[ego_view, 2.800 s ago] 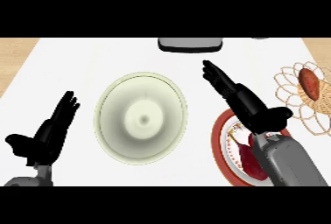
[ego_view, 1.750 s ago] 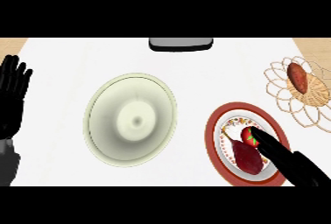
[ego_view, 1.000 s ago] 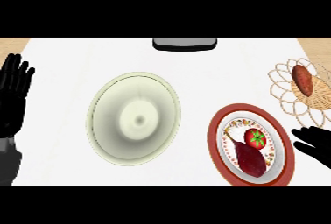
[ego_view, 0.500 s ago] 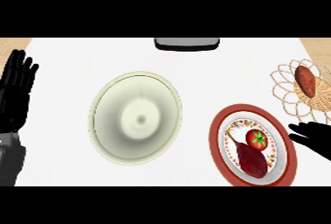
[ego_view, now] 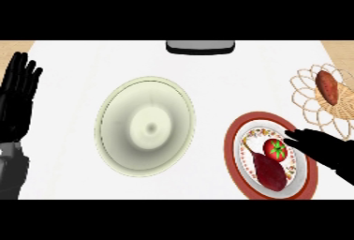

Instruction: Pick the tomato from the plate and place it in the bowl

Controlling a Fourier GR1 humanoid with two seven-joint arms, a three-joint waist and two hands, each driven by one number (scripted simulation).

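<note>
A red tomato (ego_view: 275, 149) with a green stem lies on the red-rimmed plate (ego_view: 239, 136) at the lower right, beside a dark red vegetable (ego_view: 270, 170). My right hand (ego_view: 325, 150) comes in from the right edge, fingers straight, tips just right of the tomato and over the plate's rim. It holds nothing. The pale green bowl (ego_view: 145, 125) sits in the middle of the counter with nothing in it. My left hand (ego_view: 17, 92) rests open at the left edge, fingers up.
A wicker basket (ego_view: 310, 101) with a brown sweet potato (ego_view: 326, 87) stands at the right edge, just behind the plate. A dark grey object (ego_view: 200, 46) sits at the counter's far edge, top centre.
My right hand has slid left over the plate's rim toward the tomato. The left hand has stayed at the left edge, and the tomato has not moved.
</note>
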